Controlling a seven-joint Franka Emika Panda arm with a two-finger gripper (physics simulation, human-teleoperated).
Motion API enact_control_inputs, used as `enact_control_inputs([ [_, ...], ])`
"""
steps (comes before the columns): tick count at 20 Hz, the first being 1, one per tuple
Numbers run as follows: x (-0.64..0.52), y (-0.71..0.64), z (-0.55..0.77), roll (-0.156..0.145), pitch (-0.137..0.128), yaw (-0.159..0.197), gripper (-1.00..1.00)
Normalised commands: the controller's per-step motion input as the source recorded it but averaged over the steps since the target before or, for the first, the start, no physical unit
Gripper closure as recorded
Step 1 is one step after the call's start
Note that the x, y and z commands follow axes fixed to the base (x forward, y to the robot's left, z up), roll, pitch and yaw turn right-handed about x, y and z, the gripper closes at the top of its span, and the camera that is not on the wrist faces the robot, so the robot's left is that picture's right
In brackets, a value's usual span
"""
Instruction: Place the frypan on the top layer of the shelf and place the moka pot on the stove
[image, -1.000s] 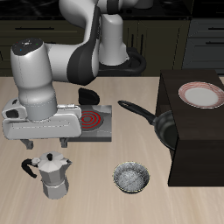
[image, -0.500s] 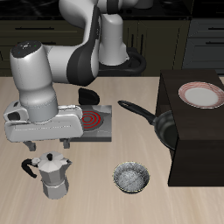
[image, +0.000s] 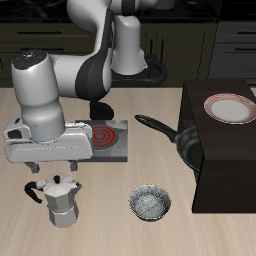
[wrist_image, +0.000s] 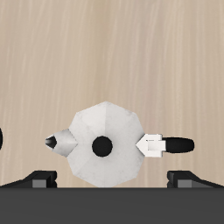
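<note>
The silver moka pot (image: 60, 200) stands upright on the table near the front edge. In the wrist view the moka pot (wrist_image: 105, 144) shows from above, with its black lid knob, spout and black handle. My gripper (image: 55, 168) hangs open just above it, one finger on each side, holding nothing; it also shows in the wrist view (wrist_image: 112, 180). The grey stove (image: 108, 140) with its red coil lies just behind the gripper. The black frypan (image: 188, 148) sits partly inside the dark shelf (image: 225, 165), its handle pointing toward the stove.
A white plate with a pink rim (image: 230, 107) lies on the shelf's top. A small silvery patterned bowl (image: 150, 204) sits on the table near the front edge, between the moka pot and the shelf. Dark cabinets stand behind the table.
My gripper has come down a little over the moka pot, still open. The pot, frypan and other things have not moved.
</note>
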Motion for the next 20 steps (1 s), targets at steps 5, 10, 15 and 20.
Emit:
enact_control_inputs([
  [5,0.01,-0.15,-0.16,-0.020,0.020,-0.010,-1.00],
  [10,0.00,-0.05,-0.12,-0.012,0.014,0.007,-1.00],
  [15,-0.02,0.24,-0.08,0.058,0.001,0.013,-1.00],
  [20,-0.05,0.25,0.07,0.045,-0.012,-0.006,-1.00],
])
